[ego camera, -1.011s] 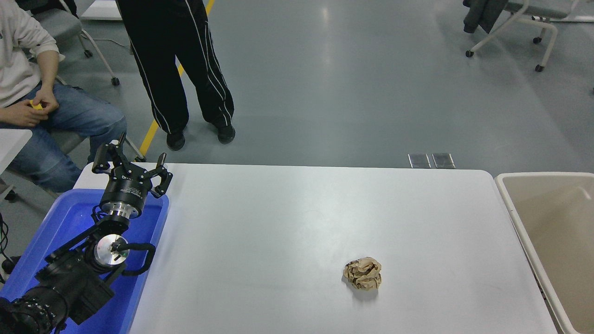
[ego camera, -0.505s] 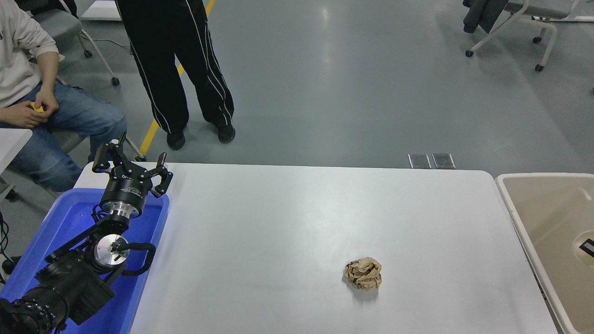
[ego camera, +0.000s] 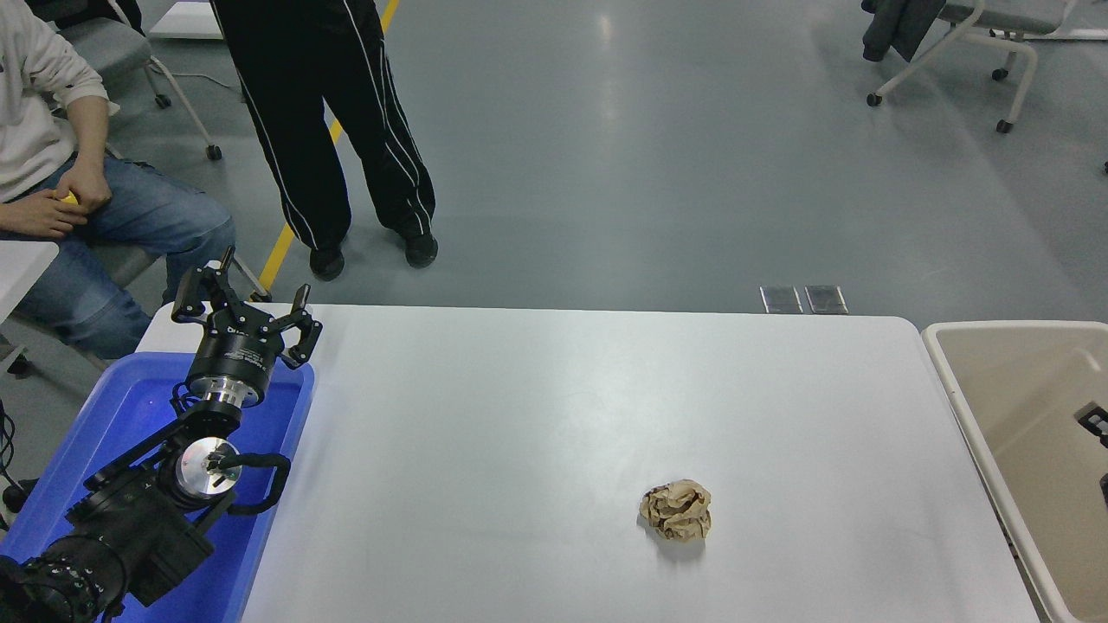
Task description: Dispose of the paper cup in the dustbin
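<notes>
only a sliver of the right gripper (ego camera: pixel 1098 433) shows, black bits at the picture's right edge over the dustbin (ego camera: pixel 969 407); whether its fingers are spread or pressed together cannot be told, and the paper cup is not visible anywhere. the dustbin is a large beige rectangular tub with a paler rounded rim, just off the table's (ego camera: pixel 554 407) right end. a crumpled brown paper ball (ego camera: pixel 677 510) lies on the table. the left gripper (ego camera: pixel 247 313), fingers spread, is parked over the blue bin (ego camera: pixel 112 415).
</notes>
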`<state>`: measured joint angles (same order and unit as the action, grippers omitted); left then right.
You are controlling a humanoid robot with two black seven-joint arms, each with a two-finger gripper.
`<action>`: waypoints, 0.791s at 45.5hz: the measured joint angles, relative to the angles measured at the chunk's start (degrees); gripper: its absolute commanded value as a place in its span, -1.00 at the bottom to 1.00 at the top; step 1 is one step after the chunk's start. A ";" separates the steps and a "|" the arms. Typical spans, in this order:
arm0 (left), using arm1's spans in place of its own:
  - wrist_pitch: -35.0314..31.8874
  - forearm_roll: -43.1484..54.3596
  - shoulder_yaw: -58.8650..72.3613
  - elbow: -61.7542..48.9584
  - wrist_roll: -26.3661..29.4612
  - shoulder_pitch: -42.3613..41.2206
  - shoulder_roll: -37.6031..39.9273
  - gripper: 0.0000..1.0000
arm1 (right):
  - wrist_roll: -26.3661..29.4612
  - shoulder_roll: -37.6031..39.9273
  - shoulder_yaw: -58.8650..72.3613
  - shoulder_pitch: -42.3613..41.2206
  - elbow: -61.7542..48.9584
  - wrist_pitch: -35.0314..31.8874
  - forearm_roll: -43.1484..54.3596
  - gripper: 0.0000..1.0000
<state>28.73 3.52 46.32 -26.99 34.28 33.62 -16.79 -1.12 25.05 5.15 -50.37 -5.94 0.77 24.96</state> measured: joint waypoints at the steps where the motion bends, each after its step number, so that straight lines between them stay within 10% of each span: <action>1: 0.00 -0.01 0.00 0.00 0.00 0.00 0.00 1.00 | 0.00 0.39 -0.63 -1.00 0.19 -0.01 0.00 0.98; 36: 0.00 0.00 -0.01 0.01 -0.01 -0.01 0.00 1.00 | -3.47 11.04 -46.24 -7.81 41.51 -1.47 -0.25 0.99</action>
<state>28.73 3.52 46.31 -26.98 34.27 33.61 -16.79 -4.59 36.09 -41.09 -58.18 35.57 -0.70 24.71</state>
